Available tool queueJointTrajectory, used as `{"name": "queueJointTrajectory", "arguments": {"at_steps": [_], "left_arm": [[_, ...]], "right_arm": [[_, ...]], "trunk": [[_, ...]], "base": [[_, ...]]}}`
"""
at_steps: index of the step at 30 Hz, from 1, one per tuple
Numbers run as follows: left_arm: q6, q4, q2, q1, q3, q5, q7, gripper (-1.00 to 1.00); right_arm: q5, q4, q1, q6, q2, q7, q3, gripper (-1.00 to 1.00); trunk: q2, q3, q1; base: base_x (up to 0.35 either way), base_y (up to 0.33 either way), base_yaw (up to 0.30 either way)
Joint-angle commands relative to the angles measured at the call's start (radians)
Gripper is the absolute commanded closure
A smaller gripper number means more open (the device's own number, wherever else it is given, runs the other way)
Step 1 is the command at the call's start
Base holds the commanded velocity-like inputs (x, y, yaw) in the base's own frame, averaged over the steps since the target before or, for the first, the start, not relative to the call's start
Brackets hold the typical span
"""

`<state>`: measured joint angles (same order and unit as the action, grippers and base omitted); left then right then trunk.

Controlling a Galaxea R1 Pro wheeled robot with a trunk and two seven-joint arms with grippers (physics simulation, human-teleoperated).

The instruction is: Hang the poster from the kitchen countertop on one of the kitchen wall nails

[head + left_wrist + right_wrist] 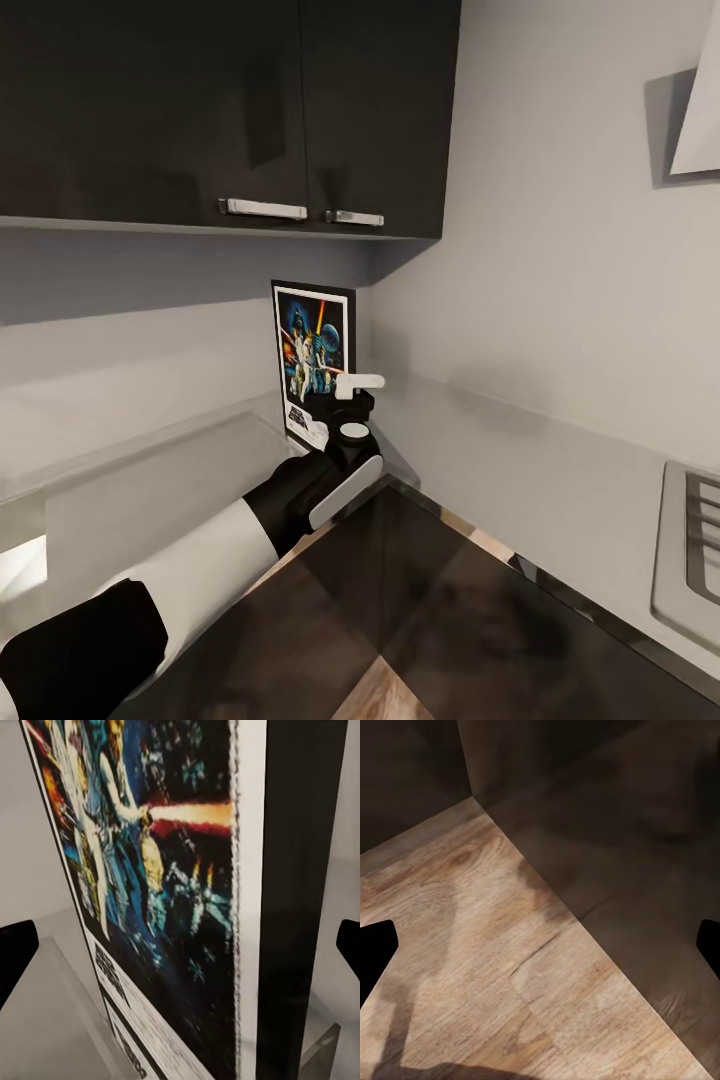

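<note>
Poster (313, 360) stands upright at tabletop (520, 450) inner corner. Left gripper (180, 941) jaws apart, straddling it. Close squarely on frame edge; right gripper (540, 945) jaws apart over floor (510, 967)

The left arm (200, 560) reaches forward and up from the lower left of the head view, its black-and-white forearm ending in a black wrist with a round white cap on top. The left gripper (335, 400) stands spread, one white finger jutting sideways at its tip. In the left wrist view its two dark fingertips (16, 956) sit at opposite edges, far apart, touching nothing (only their tips are visible). In the right wrist view the right gripper (540, 952) points downward, its dark fingertips (375, 952) likewise wide apart and holding nothing.
</note>
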<state>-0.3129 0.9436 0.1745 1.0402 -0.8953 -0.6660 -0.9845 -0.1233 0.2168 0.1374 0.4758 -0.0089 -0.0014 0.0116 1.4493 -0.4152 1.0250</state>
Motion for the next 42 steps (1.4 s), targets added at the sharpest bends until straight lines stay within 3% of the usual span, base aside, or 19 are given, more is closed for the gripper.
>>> {"name": "queueJointTrajectory", "arguments": {"at_steps": [1, 26, 27, 42], "left_arm": [[-0.007, 0.001, 0.0, 0.001, -0.002, -0.003, -0.006, -1.0], [-0.006, -0.001, 0.0, 0.001, -0.002, -0.003, -0.006, -1.0], [-0.006, -0.001, 0.0, 0.001, -0.002, -0.003, -0.006, 1.0], [-0.008, 0.001, 0.0, 0.001, -0.001, -0.003, -0.008, 1.0]], "right_arm": [[-0.004, -0.001, 0.001, 0.003, 0.0, 0.0, 0.001, -1.0], [-0.004, -0.001, 0.001, 0.003, 0.0, 0.0, 0.001, -1.0], [-0.004, -0.001, 0.001, 0.003, 0.0, 0.0, 0.001, -1.0], [-0.004, -0.001, 0.001, 0.003, 0.0, 0.0, 0.001, -1.0]], "trunk": [[0.001, -0.001, 0.0], [0.001, -0.001, 0.0], [0.001, -0.001, 0.0], [0.001, -0.001, 0.0]], "base": [[0.0, 0.0, 0.0], [0.036, 0.0, 0.0], [0.0, 0.0, 0.0], [0.0, 0.0, 0.0]]}}
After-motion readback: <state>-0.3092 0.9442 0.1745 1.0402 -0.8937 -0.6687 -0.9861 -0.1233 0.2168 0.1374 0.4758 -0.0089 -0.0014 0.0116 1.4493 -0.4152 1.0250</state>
